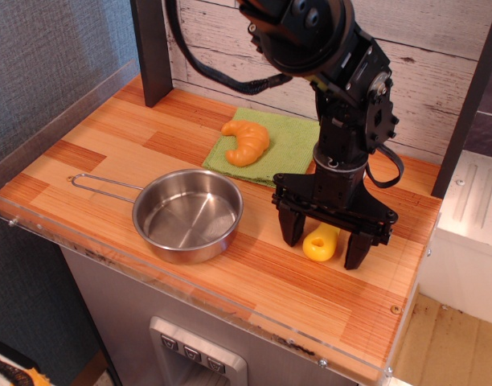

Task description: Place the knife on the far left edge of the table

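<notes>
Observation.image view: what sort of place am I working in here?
Likely a toy kitchen mock-up: a wood-grain table with a clear rim, a steel pan, and a plastic croissant on a green cloth. The gripper straddles a toy knife.

- The table [109, 137] carries a pot, a cloth, a croissant and a knife.
- The pot [187, 214] sits near the front edge, left of centre, with its handle [105, 184] reaching out to the left.
- The cloth [290, 141] lies behind the pot, close to the back wall.
- The croissant [247, 141] rests on the left part of the cloth.
- The knife [322, 242] lies on the right part of the table, right of the pot and in front of the cloth.
- The hand [325, 239] is down over the knife, one finger on either side of its handle; the blade is hidden behind the hand.
</notes>
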Motion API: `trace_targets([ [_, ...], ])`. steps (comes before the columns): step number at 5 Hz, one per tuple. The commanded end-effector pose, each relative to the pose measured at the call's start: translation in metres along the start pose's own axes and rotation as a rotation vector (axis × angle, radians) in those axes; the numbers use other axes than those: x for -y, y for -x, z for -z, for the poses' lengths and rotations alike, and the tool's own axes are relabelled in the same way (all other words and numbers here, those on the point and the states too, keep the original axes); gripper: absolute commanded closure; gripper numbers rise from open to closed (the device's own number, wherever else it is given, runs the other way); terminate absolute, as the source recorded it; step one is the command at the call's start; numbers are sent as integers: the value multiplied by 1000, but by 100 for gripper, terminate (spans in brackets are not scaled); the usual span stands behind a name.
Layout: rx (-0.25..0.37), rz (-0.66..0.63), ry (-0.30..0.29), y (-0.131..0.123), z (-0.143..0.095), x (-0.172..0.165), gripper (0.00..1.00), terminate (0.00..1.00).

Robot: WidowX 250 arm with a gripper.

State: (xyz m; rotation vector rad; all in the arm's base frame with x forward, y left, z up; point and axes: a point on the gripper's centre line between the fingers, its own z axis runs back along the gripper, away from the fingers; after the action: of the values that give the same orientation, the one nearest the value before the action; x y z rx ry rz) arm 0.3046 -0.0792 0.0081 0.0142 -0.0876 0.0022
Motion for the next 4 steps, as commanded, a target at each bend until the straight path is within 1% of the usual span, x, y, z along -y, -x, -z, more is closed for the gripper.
trace_targets([
  [1, 31, -10, 10, -5, -7, -6, 100, 0],
  [2, 40, 23, 7, -8, -21, -8, 100, 0],
  [3, 128, 53, 40, -16, -71, -21, 100, 0],
  [4, 198, 11, 81, -33, -119, -70, 100, 0],
])
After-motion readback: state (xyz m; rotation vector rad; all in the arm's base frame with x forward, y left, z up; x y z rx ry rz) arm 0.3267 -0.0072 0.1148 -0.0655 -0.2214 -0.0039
